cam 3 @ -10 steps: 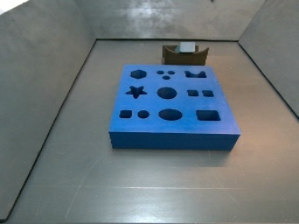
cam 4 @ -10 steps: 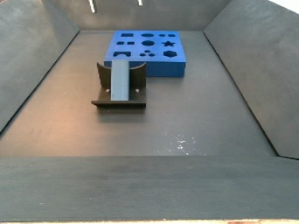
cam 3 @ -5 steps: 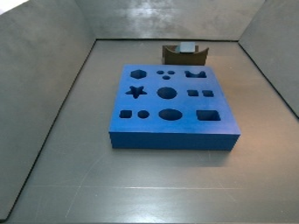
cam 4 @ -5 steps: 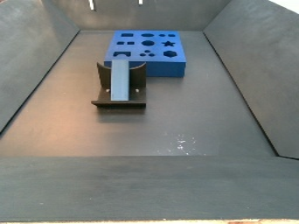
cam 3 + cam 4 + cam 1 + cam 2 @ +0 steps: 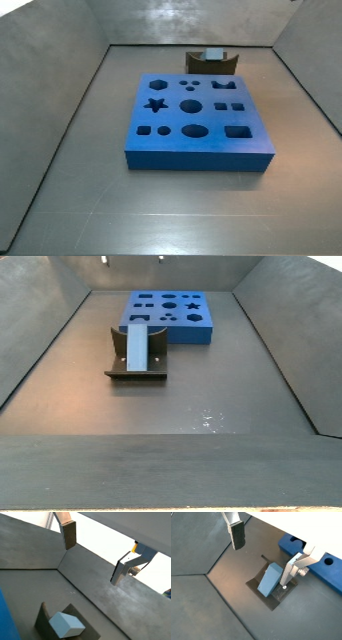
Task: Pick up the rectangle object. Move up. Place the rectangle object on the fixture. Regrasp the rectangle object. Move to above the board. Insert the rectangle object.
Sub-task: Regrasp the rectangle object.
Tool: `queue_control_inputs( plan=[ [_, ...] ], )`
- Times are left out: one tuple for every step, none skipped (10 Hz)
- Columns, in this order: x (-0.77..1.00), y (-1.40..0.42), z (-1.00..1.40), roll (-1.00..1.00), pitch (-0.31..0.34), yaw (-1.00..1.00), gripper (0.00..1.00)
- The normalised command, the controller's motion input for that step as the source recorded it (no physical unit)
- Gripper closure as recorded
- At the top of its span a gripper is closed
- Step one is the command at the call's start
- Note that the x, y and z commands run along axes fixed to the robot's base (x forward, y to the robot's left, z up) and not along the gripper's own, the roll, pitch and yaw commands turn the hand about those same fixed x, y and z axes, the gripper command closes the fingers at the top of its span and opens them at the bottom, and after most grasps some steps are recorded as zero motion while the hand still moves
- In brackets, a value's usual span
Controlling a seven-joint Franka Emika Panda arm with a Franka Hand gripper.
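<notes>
We see the rectangle object [image 5: 136, 348] lying along the fixture [image 5: 138, 371], just in front of the board [image 5: 168, 316]; only the hand's fingertips [image 5: 104, 261] show above.

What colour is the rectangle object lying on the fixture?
Pale grey-blue; the rectangle object shows best in a side view. The open gripper hangs above.

You've got one board [image 5: 198, 122], one fixture [image 5: 136, 355], one rectangle object [image 5: 136, 347] lying on that fixture. One end effector [image 5: 264, 549], two fingers [image 5: 237, 534], spread apart above the fixture with nothing between them. The board shows thirteen holes in a side view.
</notes>
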Motion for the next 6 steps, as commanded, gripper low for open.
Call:
queue_control_inputs(
  plan=[
    [0.06,-0.03,-0.01,1.00,0.054,0.04,0.00],
    [0.06,-0.04,-0.01,1.00,0.085,0.05,0.00],
    [0.07,-0.04,-0.01,1.00,0.152,0.08,0.00],
    [0.08,-0.05,-0.02,1.00,0.208,0.11,0.00],
    [0.09,-0.04,-0.02,0.79,0.245,0.12,0.00],
    [0.09,-0.05,-0.02,0.58,0.225,0.15,0.00]
  ],
)
